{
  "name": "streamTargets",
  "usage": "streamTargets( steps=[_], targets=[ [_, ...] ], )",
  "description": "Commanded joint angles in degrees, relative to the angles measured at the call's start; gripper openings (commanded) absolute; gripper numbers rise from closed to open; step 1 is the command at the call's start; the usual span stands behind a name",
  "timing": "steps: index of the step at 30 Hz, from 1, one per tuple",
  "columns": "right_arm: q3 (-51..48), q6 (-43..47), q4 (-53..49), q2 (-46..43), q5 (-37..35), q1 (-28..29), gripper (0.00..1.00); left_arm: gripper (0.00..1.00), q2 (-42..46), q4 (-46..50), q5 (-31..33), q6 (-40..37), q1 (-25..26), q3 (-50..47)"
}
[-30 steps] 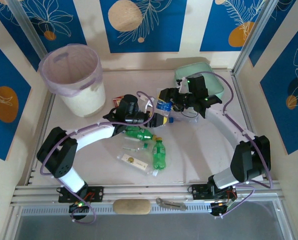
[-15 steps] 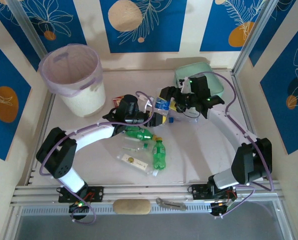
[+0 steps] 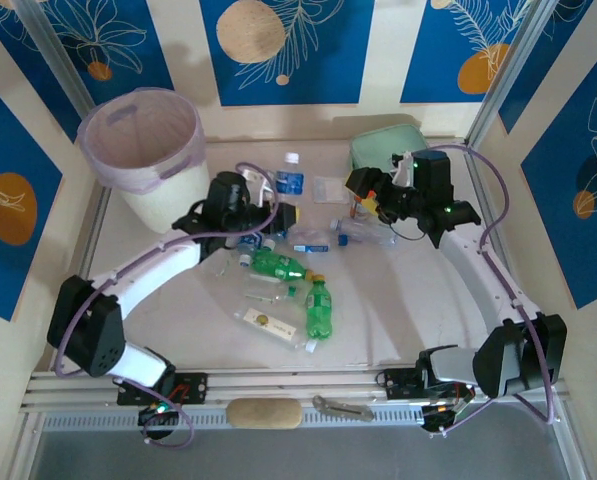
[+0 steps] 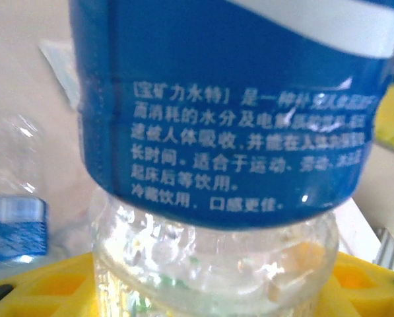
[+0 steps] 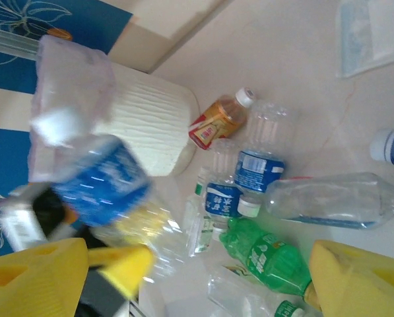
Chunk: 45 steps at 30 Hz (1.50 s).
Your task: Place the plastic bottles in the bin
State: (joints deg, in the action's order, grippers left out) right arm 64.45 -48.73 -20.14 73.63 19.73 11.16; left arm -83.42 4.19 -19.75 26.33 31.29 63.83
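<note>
Bottle (image 4: pixel 223 112) with blue label sits clamped in left tool (image 3: pixel 283 213).

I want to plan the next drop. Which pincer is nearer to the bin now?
Left. The left pincer, holding a blue-labelled bottle, is just right of the bin; the right pincer is farther right, by the mint-green case.

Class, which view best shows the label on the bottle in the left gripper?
The left wrist view: the bottle is close up, its label's print readable. The top view shows the whole bottle, but small; in the right wrist view the bottle is blurred.
</note>
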Motion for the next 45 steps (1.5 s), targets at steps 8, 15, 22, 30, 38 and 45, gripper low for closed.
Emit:
streamTargets(
  steps=[8,15,22,30,38,45],
  targets=[
    [-0.40,1.61,0.19,3.78,-0.10,4.18,1.00,0.50,4.75,20.16,3.77,-13.18,-13.20,20.56],
    [0.22,3.50,-0.93,5.06,-3.38,6.06,0.99,0.50,6.56,25.57,16.87,-23.49,-21.12,27.57],
    [1.65,5.30,-3.03,5.96,-4.03,6.90,0.99,0.49,5.05,22.17,17.33,-23.73,-30.67,28.81],
    [0.69,6.15,-4.57,4.00,-5.65,7.12,0.99,0.49,-1.67,24.90,14.76,-20.94,-36.16,32.74],
    [-0.20,6.19,-4.99,2.26,-6.89,7.20,0.99,0.49,-9.19,32.43,13.71,-20.09,-37.31,39.15],
    [-0.64,5.93,-5.17,1.63,-7.21,7.30,0.99,0.49,-13.23,35.83,13.38,-20.26,-37.44,42.31]
  ],
)
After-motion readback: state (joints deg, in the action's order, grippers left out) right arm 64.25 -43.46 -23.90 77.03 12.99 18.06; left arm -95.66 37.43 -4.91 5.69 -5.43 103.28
